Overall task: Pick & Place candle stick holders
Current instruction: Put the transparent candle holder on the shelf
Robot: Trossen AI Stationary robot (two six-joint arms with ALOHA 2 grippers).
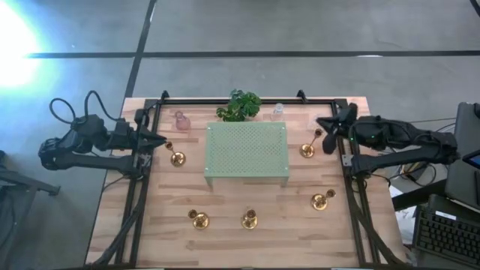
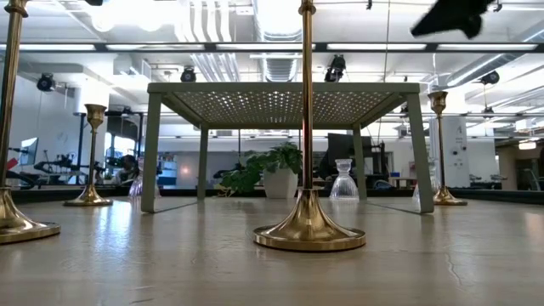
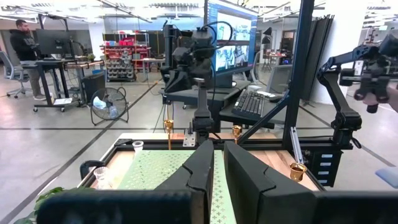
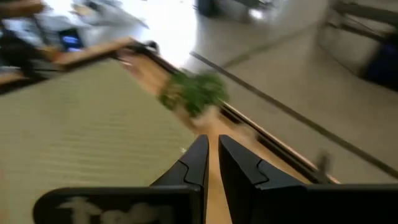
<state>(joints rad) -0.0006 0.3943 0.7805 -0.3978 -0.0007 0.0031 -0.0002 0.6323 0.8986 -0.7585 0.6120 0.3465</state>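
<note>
Table seen from above, with the pale green stand [image 1: 247, 155] sitting at its centre and carrying nothing; five brass holders are standing on the wood around it: one at the left [image 1: 177, 158], two at the near edge [image 1: 199, 219] [image 1: 249, 220], one at the near right [image 1: 320, 201], one at the far right [image 1: 307, 150]; a pink glass holder [image 1: 180, 119] and a clear one [image 1: 277, 112] are flanking the plant [image 1: 239, 105] at the far edge. The left gripper [image 1: 160, 140] and right gripper [image 1: 322, 124] are hovering at the table's sides, jaws nearly closed, holding nothing; judging by this, no holder is yet being moved, and all the placing is left. The low view is showing the stand's open underside and the holders' tall stems; the left wrist view is revealing a person [image 3: 25, 43] in the room beyond.
</note>
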